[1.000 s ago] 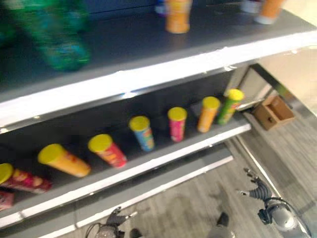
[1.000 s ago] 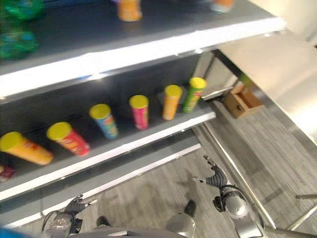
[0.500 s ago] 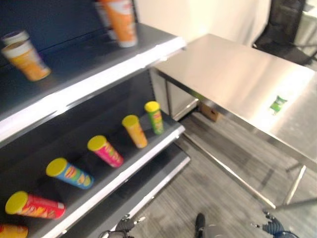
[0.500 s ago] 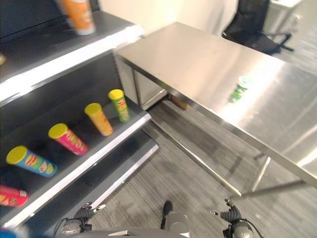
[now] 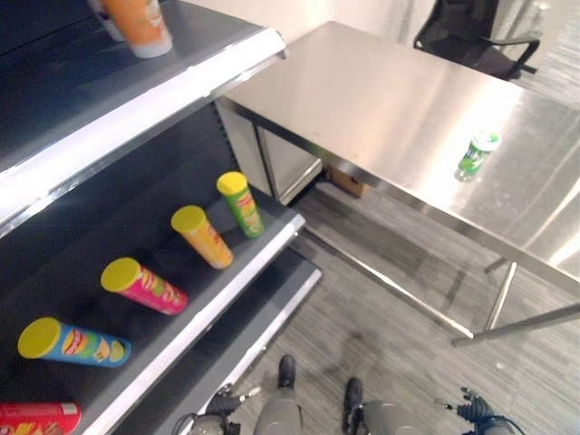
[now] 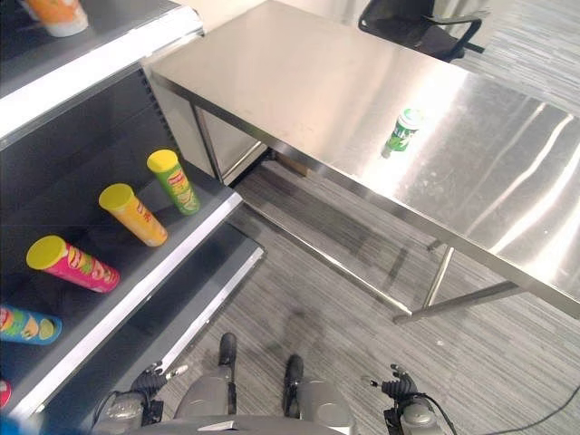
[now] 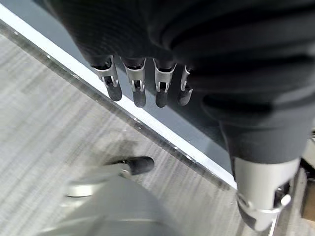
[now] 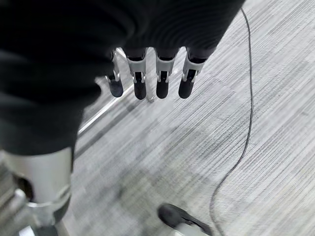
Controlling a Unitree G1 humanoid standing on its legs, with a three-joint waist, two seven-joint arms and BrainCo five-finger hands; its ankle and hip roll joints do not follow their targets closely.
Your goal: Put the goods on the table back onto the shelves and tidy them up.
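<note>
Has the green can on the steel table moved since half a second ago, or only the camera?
No. The green can stands at the same spot on the table; the whole view shifted, so the camera moved.

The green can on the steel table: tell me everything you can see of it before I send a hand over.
The green can is a small cylinder with a pale top and a green printed body. It stands upright and alone on the bare, shiny steel table, back from the table's near edge. Nothing touches it but the tabletop. Its print and material are too small to tell.

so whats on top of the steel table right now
One green can with a pale lid stands upright on the steel table, alone. The table's far right runs past the picture's edge, so anything there is unseen.
</note>
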